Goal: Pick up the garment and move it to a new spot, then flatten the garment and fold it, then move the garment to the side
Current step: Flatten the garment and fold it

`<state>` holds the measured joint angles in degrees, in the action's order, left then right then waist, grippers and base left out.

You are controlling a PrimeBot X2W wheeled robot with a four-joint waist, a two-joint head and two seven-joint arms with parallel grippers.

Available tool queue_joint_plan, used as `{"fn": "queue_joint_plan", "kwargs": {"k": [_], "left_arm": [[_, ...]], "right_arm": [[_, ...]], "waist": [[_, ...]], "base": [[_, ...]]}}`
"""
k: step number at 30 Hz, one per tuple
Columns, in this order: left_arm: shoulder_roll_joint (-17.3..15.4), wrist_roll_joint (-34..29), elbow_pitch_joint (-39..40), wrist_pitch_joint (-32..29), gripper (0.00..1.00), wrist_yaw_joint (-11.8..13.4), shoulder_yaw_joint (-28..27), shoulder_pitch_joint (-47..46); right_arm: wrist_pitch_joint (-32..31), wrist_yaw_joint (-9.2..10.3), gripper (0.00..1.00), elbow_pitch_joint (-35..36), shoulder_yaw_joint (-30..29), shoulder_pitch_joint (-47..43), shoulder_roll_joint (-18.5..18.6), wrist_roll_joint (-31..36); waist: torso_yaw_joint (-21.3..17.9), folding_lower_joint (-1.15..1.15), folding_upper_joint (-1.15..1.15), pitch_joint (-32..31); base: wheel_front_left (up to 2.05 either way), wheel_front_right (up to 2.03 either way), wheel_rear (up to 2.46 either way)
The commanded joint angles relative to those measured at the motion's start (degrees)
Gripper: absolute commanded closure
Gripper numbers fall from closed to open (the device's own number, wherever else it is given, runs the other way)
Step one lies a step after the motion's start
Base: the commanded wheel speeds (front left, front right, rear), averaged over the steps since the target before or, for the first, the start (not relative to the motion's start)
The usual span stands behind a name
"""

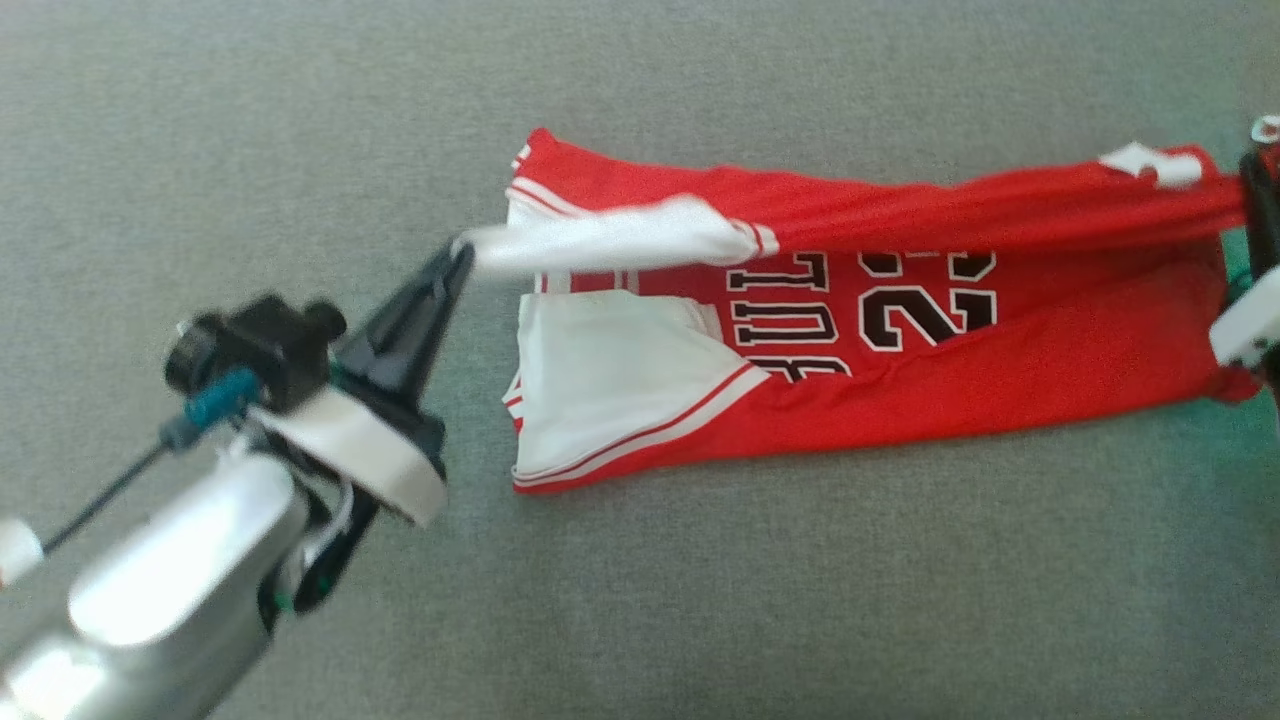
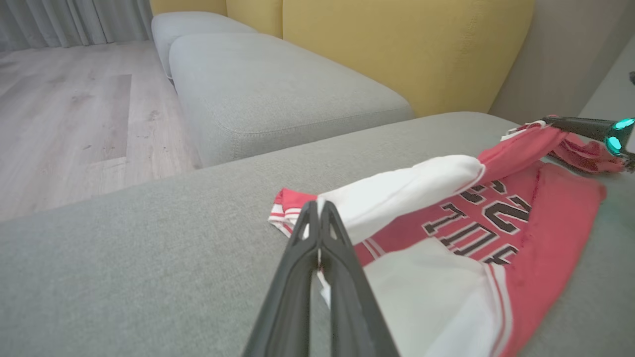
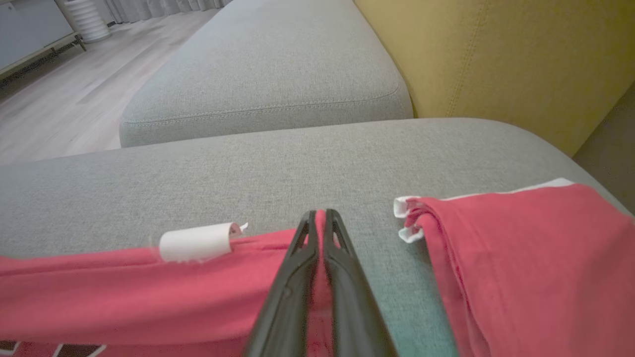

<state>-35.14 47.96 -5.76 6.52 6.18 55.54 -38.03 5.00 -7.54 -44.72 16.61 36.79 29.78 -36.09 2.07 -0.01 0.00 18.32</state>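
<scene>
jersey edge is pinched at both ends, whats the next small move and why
Probably bring both grippers toward the near edge together: left gripper and right gripper pinch the jersey taut along its far edge, lifted over the lettering, so the fold isn't laid.

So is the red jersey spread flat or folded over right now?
Partly folded: one edge of the red basketball jersey is lifted, stretched between the left tool and right tool, over the lettered part.

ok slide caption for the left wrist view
Left tool shut on the white edge of a red jersey, stretched over a grey sofa cushion toward the right tool
</scene>
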Motion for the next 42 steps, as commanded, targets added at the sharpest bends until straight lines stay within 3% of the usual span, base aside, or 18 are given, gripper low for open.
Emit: {"fn": "queue_joint_plan", "kwargs": {"k": [1,8,10,12,13,14,15,18,23,28,35,42], "left_arm": [[-2.9,0.5,2.7,0.8,1.0,1.0,-2.6,-0.8],[-2.0,4.3,5.8,2.5,1.0,1.5,-1.7,6.1],[-1.4,4.7,4.9,3.1,1.0,1.3,-1.3,7.2],[-0.7,4.7,3.3,3.7,1.0,1.3,-1.0,7.7],[-0.2,4.7,2.4,4.1,0.81,1.4,-1.0,7.9],[0.3,4.7,1.6,4.3,0.55,1.3,-0.9,8.0],[0.8,4.8,0.8,4.5,0.0,1.2,-0.7,8.1],[2.5,4.7,-1.0,5.9,0.0,1.9,-1.2,8.8],[4.2,0.4,-2.3,7.9,0.0,5.6,-2.1,10.4],[9.1,-6.1,0.8,8.4,0.0,11.2,-9.3,16.6],[14.6,-18.4,4.0,8.5,0.0,16.3,-16.4,27.8],[19.8,-26.3,7.5,8.5,0.0,16.5,-21.4,36.0]], "right_arm": [[0.1,0.05,1.0,2.1,-0.5,-1.8,2.1,-0.3],[-1.0,0.05,1.0,5.9,-5.3,-9.6,1.5,2.1],[-1.6,0.05,0.93,6.7,-6.8,-10.9,0.8,3.3],[-2.2,0.05,0.66,7.6,-8.2,-11.8,-0.2,4.5],[-2.5,0.05,0.16,7.9,-8.9,-12.1,-0.7,5.2],[-2.7,0.05,0.0,8.2,-9.7,-12.3,-1.3,5.9],[-2.9,0.05,0.0,8.5,-10.5,-12.6,-1.8,6.6],[-3.1,0.05,0.0,9.6,-13.3,-14.3,-3.8,8.3],[-2.6,0.05,0.0,12.8,-16.9,-18.9,-6.7,9.6],[-3.0,0.05,0.0,18.1,-20.8,-26.7,-11.6,10.1],[-5.0,0.05,0.0,22.6,-25.6,-33.7,-17.8,11.5],[-7.5,0.05,0.0,24.3,-29.4,-35.0,-20.7,13.5]], "waist": [[0.6,0.01,0.0,-0.6],[1.4,0.01,0.0,-1.3],[1.3,0.01,0.0,-1.2],[1.1,0.01,0.0,-1.0],[1.0,0.01,0.0,-0.8],[0.9,0.01,0.0,-0.8],[0.8,0.01,0.0,-0.8],[0.5,0.01,0.0,-1.6],[0.1,0.01,0.0,-4.0],[-0.2,0.01,0.0,-7.8],[0.4,0.01,0.0,-12.0],[2.7,0.01,0.0,-13.0]], "base": [[0.0,0.0,0.0],[0.0,0.0,0.0],[0.0,0.0,0.0],[0.0,0.0,0.0],[0.0,0.0,0.0],[0.0,0.0,0.0],[0.0,0.0,0.0],[0.0,0.0,0.0],[0.0,0.0,0.0],[0.0,0.0,0.0],[0.0,0.0,0.0],[0.0,0.0,0.0]]}}
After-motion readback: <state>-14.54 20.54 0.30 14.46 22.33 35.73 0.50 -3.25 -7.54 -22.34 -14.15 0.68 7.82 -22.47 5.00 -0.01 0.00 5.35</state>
